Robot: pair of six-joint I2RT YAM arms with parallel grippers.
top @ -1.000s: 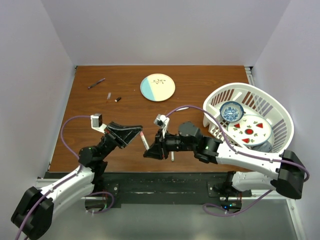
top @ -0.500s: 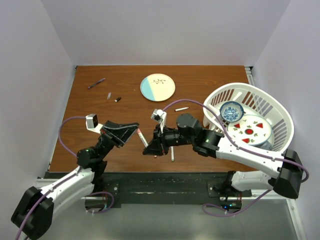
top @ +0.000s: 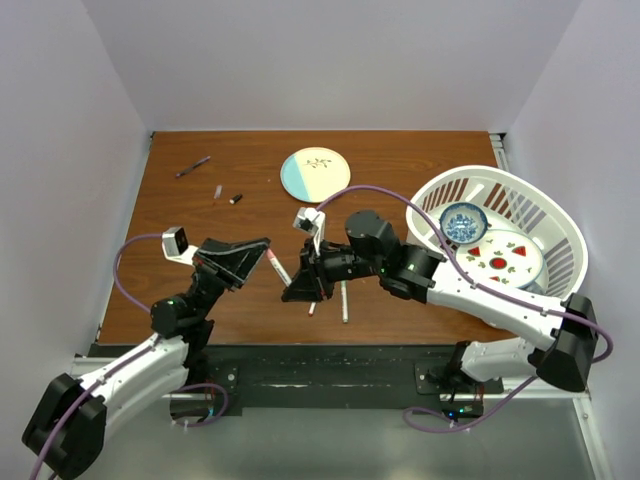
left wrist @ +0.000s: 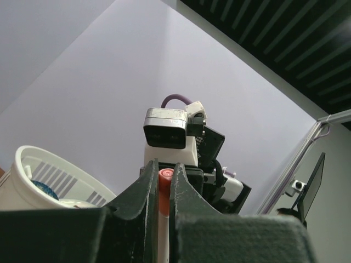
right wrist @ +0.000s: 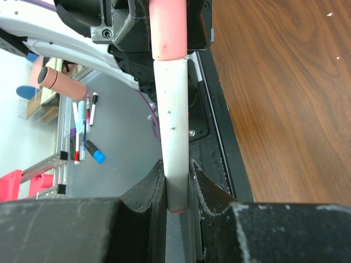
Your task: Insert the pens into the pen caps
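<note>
Where the right gripper [right wrist: 176,171] pinches the slim white marker pen [right wrist: 172,126] near its tail, the barrel runs straight ahead into the short pink plastic cap [right wrist: 167,27], which the left gripper [left wrist: 163,169] squeezes. Both hang above the brown wooden table [top: 420,160]; pressing should follow that axis. Farther back lies a dark purple pen [top: 193,166].
</note>
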